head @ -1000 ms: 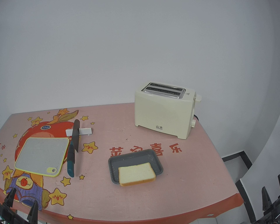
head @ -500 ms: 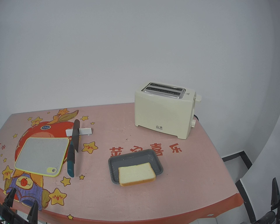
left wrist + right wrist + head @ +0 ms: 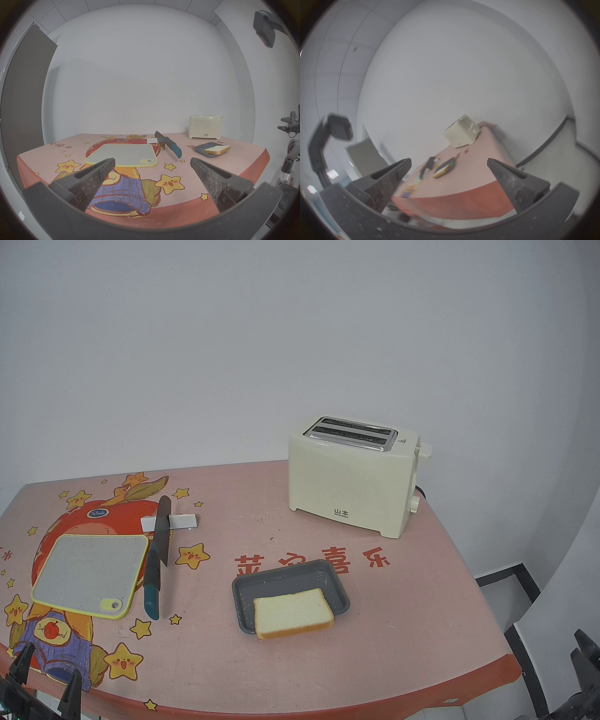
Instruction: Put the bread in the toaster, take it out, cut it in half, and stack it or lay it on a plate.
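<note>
We see the bread [image 3: 292, 613] lying flat in the grey tray [image 3: 294, 582] on the table [image 3: 406, 596], w/ the toaster [image 3: 353, 480] behind it, apart. Left gripper [image 3: 152, 160] & right gripper [image 3: 449, 160] both gape wide: left at the table's front corner, right off its side.

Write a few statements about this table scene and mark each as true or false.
1. The bread lies on the grey tray. True.
2. The toaster holds a slice in one slot. False: both slots look empty.
3. The knife lies on top of the cutting board. False: it lies on the table beside the board, on the toaster side.
4. The left end effector and the right end effector are open and hold nothing. True.
</note>
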You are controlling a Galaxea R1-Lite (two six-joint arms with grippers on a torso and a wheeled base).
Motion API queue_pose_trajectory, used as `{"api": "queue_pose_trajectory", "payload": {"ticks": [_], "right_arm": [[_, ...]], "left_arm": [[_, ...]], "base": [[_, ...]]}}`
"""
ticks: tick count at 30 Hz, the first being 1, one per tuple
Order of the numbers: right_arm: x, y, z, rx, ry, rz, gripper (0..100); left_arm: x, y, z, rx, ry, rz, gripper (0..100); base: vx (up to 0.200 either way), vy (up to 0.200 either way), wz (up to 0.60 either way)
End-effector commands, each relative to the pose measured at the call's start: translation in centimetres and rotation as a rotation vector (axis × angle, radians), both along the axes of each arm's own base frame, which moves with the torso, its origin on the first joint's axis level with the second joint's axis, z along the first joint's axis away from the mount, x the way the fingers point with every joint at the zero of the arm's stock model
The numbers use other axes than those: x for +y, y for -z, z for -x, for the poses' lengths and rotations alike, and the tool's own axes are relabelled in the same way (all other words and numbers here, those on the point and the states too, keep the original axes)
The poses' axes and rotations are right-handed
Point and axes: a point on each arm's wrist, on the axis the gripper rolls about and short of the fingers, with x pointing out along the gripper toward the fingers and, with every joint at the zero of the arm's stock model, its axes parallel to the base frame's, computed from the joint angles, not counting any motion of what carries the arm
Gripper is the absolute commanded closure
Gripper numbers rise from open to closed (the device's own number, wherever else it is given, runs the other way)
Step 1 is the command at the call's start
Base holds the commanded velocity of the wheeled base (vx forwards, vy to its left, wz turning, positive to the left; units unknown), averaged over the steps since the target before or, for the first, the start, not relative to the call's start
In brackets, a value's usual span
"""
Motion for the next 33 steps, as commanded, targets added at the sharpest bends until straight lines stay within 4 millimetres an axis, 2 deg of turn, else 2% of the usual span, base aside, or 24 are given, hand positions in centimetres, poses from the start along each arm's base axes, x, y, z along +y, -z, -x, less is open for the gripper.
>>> {"api": "queue_pose_trajectory", "payload": {"ticks": [1,2,3,6,10,13,17,20,21,22,23,27,33], "right_arm": [[0.3,-4.5,-0.4,0.248,-0.259,-0.370,0],[0.3,-4.6,-0.4,0.262,-0.269,-0.389,0],[0.4,-5.0,-0.8,0.345,-0.306,-0.470,0],[0.5,-4.5,-1.9,0.537,-0.387,-0.565,0],[0.9,-3.6,-3.3,0.734,-0.451,-0.603,0],[1.5,-3.2,-4.7,0.819,-0.482,-0.585,0],[2.5,-3.1,-7.5,0.861,-0.475,-0.576,0],[3.7,-2.9,-11.0,0.881,-0.459,-0.573,0],[3.7,-2.9,-11.0,0.881,-0.459,-0.573,0],[4.4,-2.7,-12.8,0.889,-0.455,-0.573,0],[4.7,-2.6,-13.5,0.891,-0.457,-0.573,0],[5.8,-2.1,-15.2,0.916,-0.482,-0.558,0],[7.7,-1.6,-16.3,0.934,-0.560,-0.521,0]], "left_arm": [[0.0,0.5,-0.1,0.017,-0.001,0.000,0],[0.0,0.5,-0.1,0.017,-0.001,0.000,0],[0.0,0.4,-0.1,0.015,0.001,0.000,0],[0.0,0.5,-0.1,0.017,-0.001,0.000,0],[0.0,0.5,-0.1,0.017,-0.001,0.000,0],[0.0,0.5,-0.1,0.017,-0.001,0.000,0],[0.0,0.5,-0.1,0.017,0.001,0.000,0],[0.0,0.5,-0.1,0.017,0.001,0.000,0],[0.0,0.5,-0.1,0.017,0.001,0.000,0],[0.0,0.5,-0.1,0.017,-0.001,0.000,0],[0.0,0.5,-0.1,0.017,-0.001,0.000,0],[0.0,0.5,-0.1,0.017,-0.001,0.000,0],[0.0,0.5,-0.1,0.017,0.001,0.000,0]], "base": [[0.000,0.000,0.00],[0.000,0.000,0.00],[0.000,0.000,0.00],[0.000,0.000,0.00],[0.000,0.000,0.00],[0.000,0.000,0.00],[0.000,0.000,0.00],[0.000,0.000,0.00],[0.000,0.000,0.00],[0.000,0.000,0.00],[0.000,0.000,0.00],[0.000,0.000,0.00],[0.000,0.000,0.00]]}}
